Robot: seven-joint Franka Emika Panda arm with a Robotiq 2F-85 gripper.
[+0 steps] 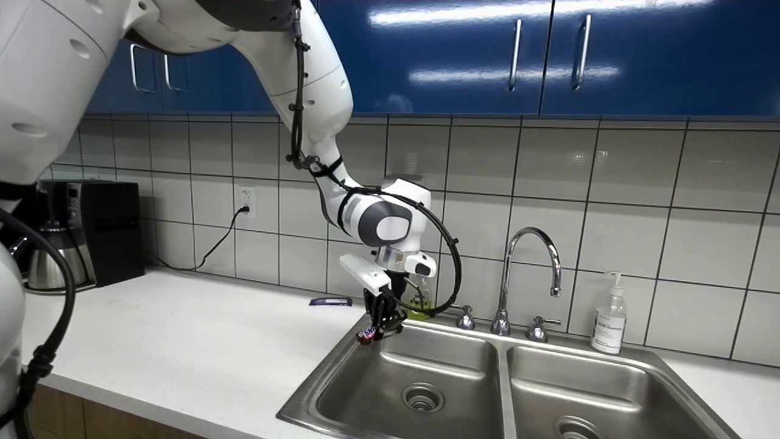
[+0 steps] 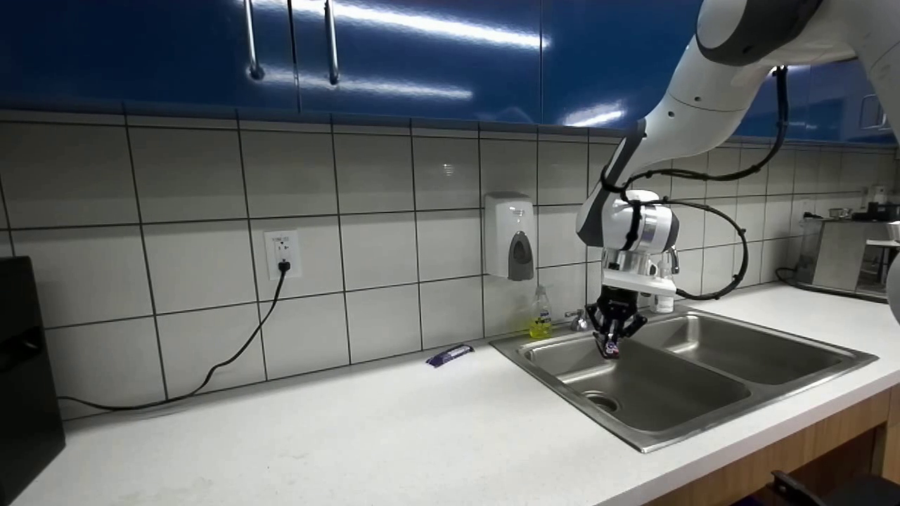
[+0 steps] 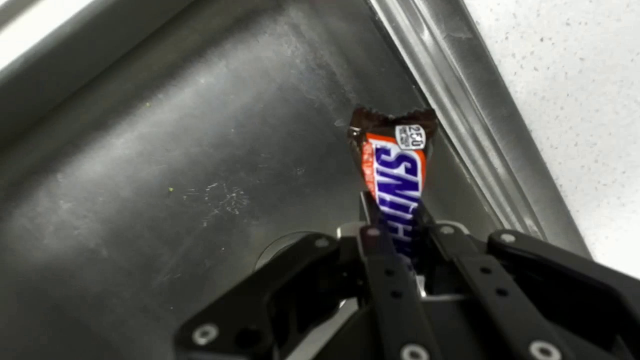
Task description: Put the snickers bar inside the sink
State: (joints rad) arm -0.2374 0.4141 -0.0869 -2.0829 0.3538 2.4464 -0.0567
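The snickers bar (image 3: 397, 160) has a dark brown wrapper with an orange, white and blue label. My gripper (image 3: 396, 212) is shut on its lower part, and the free end sticks out past the fingertips. The bar also shows small in both exterior views (image 1: 366, 335) (image 2: 611, 348), at the gripper (image 1: 382, 329) (image 2: 612, 334). The stainless-steel sink (image 1: 504, 384) (image 2: 573, 404) has two basins. The gripper holds the bar over the basin nearer the long counter, close to its side rim in the wrist view (image 3: 480, 130). The height above the basin floor is hard to judge.
A purple-wrapped bar (image 1: 331, 301) (image 2: 450, 355) lies on the counter by the wall. A chrome faucet (image 1: 503, 292), tap handles, a yellow-green soap bottle (image 2: 541, 320) and a pump bottle (image 1: 609, 323) stand along the sink's back. A soap dispenser (image 2: 510, 235) hangs on the wall.
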